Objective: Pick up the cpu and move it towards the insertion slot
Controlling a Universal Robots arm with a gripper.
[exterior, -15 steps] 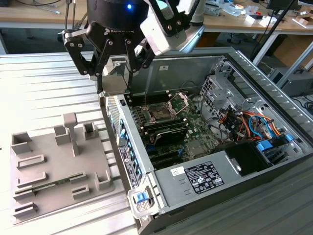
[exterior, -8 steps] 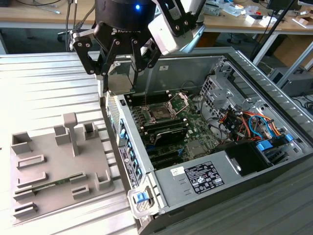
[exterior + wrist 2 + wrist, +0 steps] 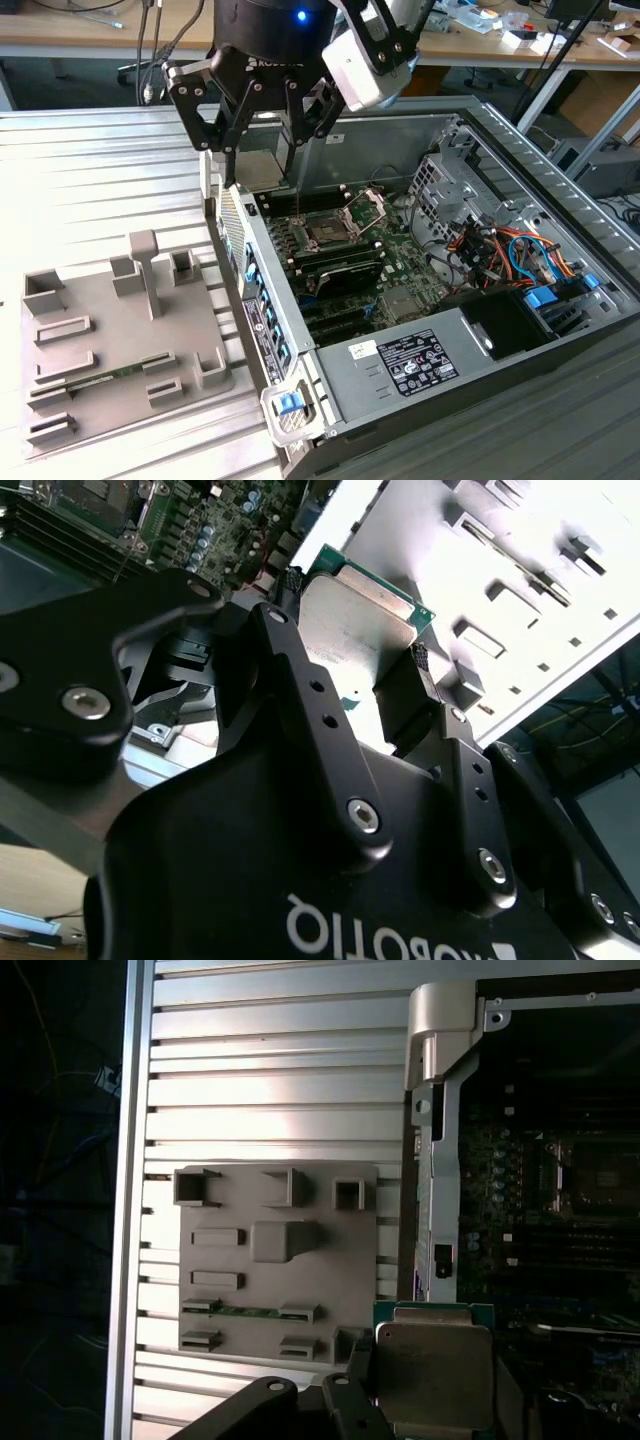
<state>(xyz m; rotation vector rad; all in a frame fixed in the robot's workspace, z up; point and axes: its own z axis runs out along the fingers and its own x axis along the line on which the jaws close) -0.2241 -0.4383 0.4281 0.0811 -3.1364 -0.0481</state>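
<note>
The cpu (image 3: 262,172) is a small square chip with a pale silver top and a green edge. My black gripper (image 3: 258,160) is shut on it, holding it in the air over the far end of the left wall of the open computer case. In the second wrist view the cpu (image 3: 350,630) sits clamped between two black fingertips (image 3: 418,662). The insertion slot (image 3: 328,230) lies on the green motherboard below, toward the exterior view's right of the chip, with its hinged metal plate (image 3: 366,208) raised. The first wrist view shows the cpu (image 3: 435,1365) between the grey tray (image 3: 320,1310) and the insertion slot (image 3: 590,1175).
The grey tray (image 3: 100,310), with blocks and a tall post, lies on the ribbed table at the exterior view's left and carries a thin green memory stick (image 3: 110,375). The case walls (image 3: 255,300), drive cages and coloured cables (image 3: 510,250) surround the motherboard.
</note>
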